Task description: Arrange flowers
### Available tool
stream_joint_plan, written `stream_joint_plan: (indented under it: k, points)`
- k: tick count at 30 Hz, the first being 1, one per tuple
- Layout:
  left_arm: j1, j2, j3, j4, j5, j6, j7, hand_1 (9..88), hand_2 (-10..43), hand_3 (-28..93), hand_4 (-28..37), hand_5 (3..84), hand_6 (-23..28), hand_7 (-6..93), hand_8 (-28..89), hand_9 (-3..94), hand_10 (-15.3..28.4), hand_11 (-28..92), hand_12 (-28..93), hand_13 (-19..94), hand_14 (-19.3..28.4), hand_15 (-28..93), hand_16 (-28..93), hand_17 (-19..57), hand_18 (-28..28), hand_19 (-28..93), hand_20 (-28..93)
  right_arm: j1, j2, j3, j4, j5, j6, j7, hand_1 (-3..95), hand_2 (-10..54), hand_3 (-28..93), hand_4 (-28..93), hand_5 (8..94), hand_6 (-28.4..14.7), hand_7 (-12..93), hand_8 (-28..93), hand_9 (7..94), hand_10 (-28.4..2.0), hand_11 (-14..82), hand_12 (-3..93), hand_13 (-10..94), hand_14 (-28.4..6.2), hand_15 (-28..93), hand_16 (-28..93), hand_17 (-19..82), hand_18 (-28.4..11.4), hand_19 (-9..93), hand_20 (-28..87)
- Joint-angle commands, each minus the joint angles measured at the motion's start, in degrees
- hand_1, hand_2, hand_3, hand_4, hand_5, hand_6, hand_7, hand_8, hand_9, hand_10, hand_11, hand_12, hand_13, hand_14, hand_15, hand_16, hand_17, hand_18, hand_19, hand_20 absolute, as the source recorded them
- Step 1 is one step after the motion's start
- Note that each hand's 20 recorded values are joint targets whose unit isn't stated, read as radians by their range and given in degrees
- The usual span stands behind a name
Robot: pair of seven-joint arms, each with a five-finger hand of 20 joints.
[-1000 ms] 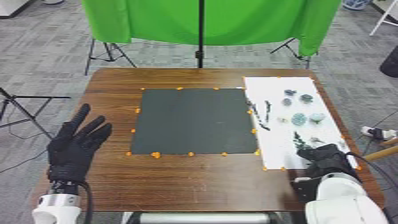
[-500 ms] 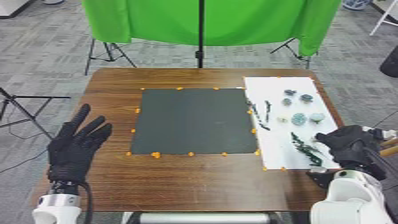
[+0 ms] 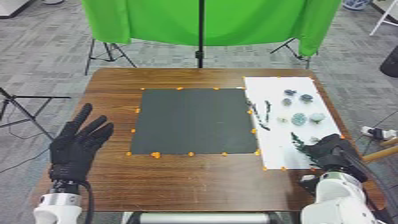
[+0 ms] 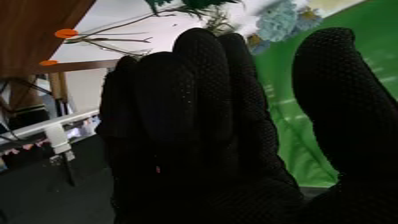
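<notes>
Where the white rectangular sheet (image 3: 271, 87) covers the right-hand side of the brown wooden table (image 3: 195, 185), two pale blue-green rounded flower heads (image 3: 298, 119) lie side by side near its middle, with a small cream-coloured bloom (image 3: 282, 120) just to their left. Farther up the same sheet sit three smaller grey-blue flower heads (image 3: 306, 98) in a loose group. Two slender dark green sprigs (image 3: 267, 109) lie lengthwise along the sheet's left side, close to the dark grey square mat (image 3: 194, 120). Nearer the robot, a leafy green sprig (image 3: 300, 144) lies on the sheet, partly hidden by the black-gloved right hand (image 3: 334, 152), which is over the sheet's near right corner. Seen from the right wrist, that right hand (image 4: 209, 115) is partly closed, its fingers curled and the thumb standing well apart from them; thin brown branching stems (image 4: 120, 40) lie on the white surface past the fingertips. Small orange markers (image 3: 156, 155) dot the edges of the mat and the sheet. On the table's left side, well apart from the flowers, the black-gloved left hand (image 3: 73, 152) is open, fingers spread and pointing away from the robot. Beyond the table hangs a bright green cloth (image 3: 151, 22), with a thin black pole (image 3: 201, 35) in front of it.
</notes>
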Motion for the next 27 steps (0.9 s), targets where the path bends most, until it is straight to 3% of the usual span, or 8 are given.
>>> stream_joint_plan:
  k: [1, 5, 10, 14, 16, 24, 25, 27]
  points:
    - [0.48, -0.26, 0.05, 0.04, -0.17, 0.24, -0.18, 21.1, 6.1, 76, -28.3, 34.1, 3.3, 11.2, -10, 33.0, 19.1, 20, 13, 24, 28.3, 47, -6, -6.1, 28.4, 42, 36, 2.88, 1.03, -3.62, 3.23, -0.38, -5.91, 0.35, 37.1, -8.8, 74, -25, 63.7, -3.2, 18, -13, 69.2, -14.2, 53.0, 18.4, 69, -11.0, 74, 17, 41, -22.3, 90, 15]
    - [0.65, 0.4, 0.23, -0.03, -0.61, 0.75, 0.5, 21.4, 6.0, 76, -28.3, 34.1, 3.2, 11.4, -10, 33.0, 19.1, 21, 13, 24, 28.3, 47, -6, -6.1, 28.4, 42, 37, 4.42, 1.13, -6.31, 4.24, -2.04, -10.05, -1.01, 38.0, -9.2, 74, -25, 64.4, -2.8, 18, -13, 69.4, -14.2, 52.8, 18.2, 69, -11.0, 74, 17, 41, -22.4, 90, 15]
    - [0.62, 0.3, 0.2, -0.16, -0.52, 0.69, 0.21, 21.7, 5.9, 76, -28.3, 34.1, 3.3, 11.3, -10, 33.1, 19.1, 21, 13, 24, 28.3, 47, -6, -6.0, 28.4, 42, 38, 7.8, 0.78, -10.46, 6.74, -3.43, -13.37, 0.33, 40.4, -9.4, 74, -25, 67.7, -1.8, 19, -13, 70.5, -13.9, 52.4, 18.2, 70, -10.6, 73, 17, 41, -22.3, 90, 15]
    - [0.88, 0.48, 0.23, -0.22, -0.63, 0.91, 0.65, 21.9, 5.9, 76, -28.3, 34.0, 3.3, 11.3, -10, 33.1, 19.1, 21, 13, 24, 28.3, 47, -6, -6.0, 28.4, 41, 38, 10.68, 1.17, -13.85, 9.05, -5.62, -15.11, 1.16, 50.0, -9.5, 68, -28, 73.4, -2.8, 22, 0, 74.5, -12.4, 48.8, 23.5, 73, -8.8, 73, 18, 43, -21.7, 92, 15]
    - [0.93, 0.64, 0.26, -0.23, -0.76, 0.85, 0.79, 21.9, 5.9, 76, -28.3, 34.1, 3.3, 11.3, -10, 33.1, 19.1, 21, 13, 24, 28.3, 47, -6, -6.0, 28.4, 41, 38, 11.25, 1.37, -14.39, 9.32, -5.82, -15.67, 1.19, 56.1, -9.5, 66, -28, 81.1, -2.4, 25, 3, 80.7, -10.6, 45.2, 27.5, 77, -7.1, 72, 20, 46, -21.0, 93, 17]
    - [1.29, 0.9, -0.65, -0.83, -0.64, 1.1, 0.87, 22.0, 5.8, 77, -28.3, 34.0, 3.3, 11.4, -10, 33.1, 19.1, 21, 13, 24, 28.3, 47, -6, -5.9, 28.4, 41, 39, 13.54, 1.0, -15.66, 8.05, -8.7, -15.05, 0.85, 58.3, -9.5, 69, -28, 87.2, -3.4, 22, 7, 86.1, -9.8, 45.7, 28.3, 83, -6.0, 72, 23, 50, -20.9, 93, 32]
    - [1.6, 1.64, -0.26, -0.87, -1.04, 1.63, 2.06, 22.0, 5.8, 77, -28.3, 34.1, 3.3, 11.3, -10, 33.1, 19.1, 21, 13, 24, 28.3, 47, -6, -5.9, 28.4, 41, 39, 13.67, 1.05, -15.61, 7.81, -9.02, -14.66, 0.65, 58.3, -9.5, 69, -28, 87.4, -3.4, 22, 7, 86.3, -9.8, 45.7, 28.3, 83, -6.1, 73, 23, 50, -20.9, 93, 33]
    - [1.76, 2.06, -0.18, -0.94, -1.29, 1.85, 2.62, 22.0, 5.8, 77, -28.3, 34.1, 3.3, 11.3, -10, 33.1, 19.1, 21, 13, 24, 28.3, 47, -6, -5.9, 28.4, 41, 39, 13.6, 1.38, -15.34, 6.29, -9.68, -13.23, 0.56, 58.3, -9.5, 70, -28, 87.8, -3.5, 22, 8, 87.1, -10.0, 46.2, 27.9, 83, -6.3, 73, 23, 50, -21.0, 93, 35]
